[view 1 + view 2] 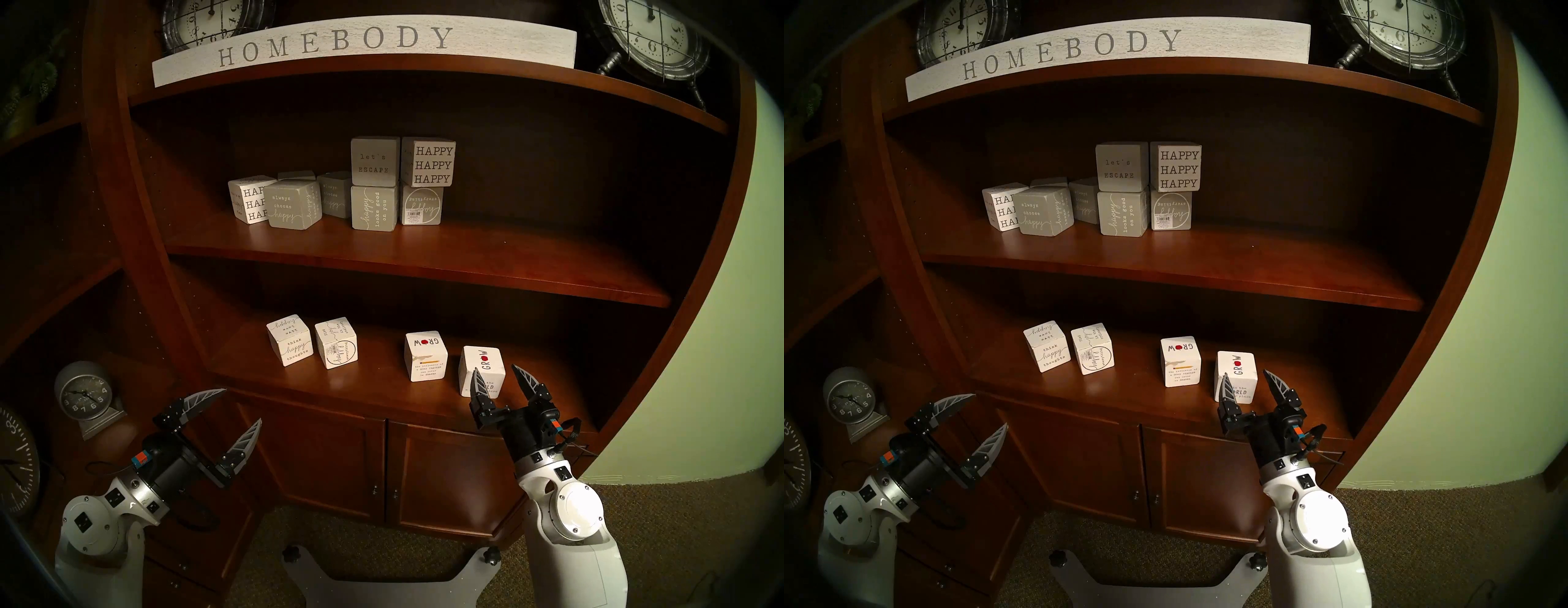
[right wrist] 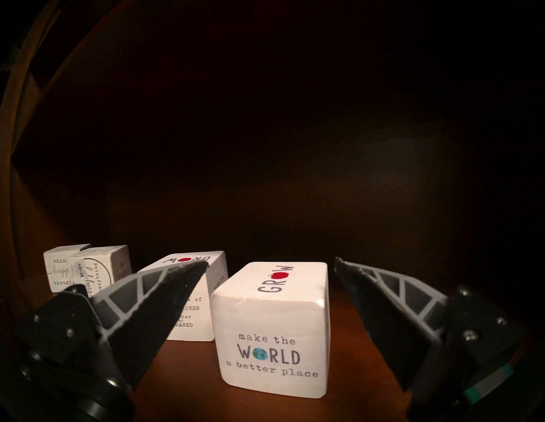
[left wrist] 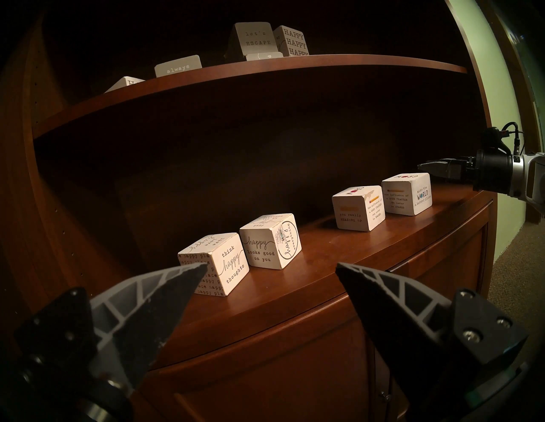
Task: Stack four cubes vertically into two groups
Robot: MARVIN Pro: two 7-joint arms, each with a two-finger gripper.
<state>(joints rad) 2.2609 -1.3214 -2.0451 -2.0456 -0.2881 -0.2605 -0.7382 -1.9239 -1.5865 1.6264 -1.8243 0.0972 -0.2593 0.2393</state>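
Four white cubes stand apart in a row on the lower shelf (image 1: pixel 382 395). From left: a "think happy thoughts" cube (image 1: pixel 290 339), a second "happy" cube (image 1: pixel 336 342), a "GROW" cube with a red apple (image 1: pixel 425 356), and a second "GROW" cube (image 1: pixel 482 367). My right gripper (image 1: pixel 494 375) is open, its fingers just in front of the rightmost GROW cube (image 2: pixel 269 327), one on each side, not touching. My left gripper (image 1: pixel 241 404) is open and empty, low and left of the shelf, short of the happy cubes (image 3: pixel 218 262).
The upper shelf (image 1: pixel 424 259) holds several grey and "HAPPY HAPPY HAPPY" blocks (image 1: pixel 373 184), some stacked in twos. A small grey clock (image 1: pixel 85 397) stands at the lower left. Cabinet doors (image 1: pixel 382 467) are below the lower shelf. A HOMEBODY sign (image 1: pixel 339 44) and clocks sit on top.
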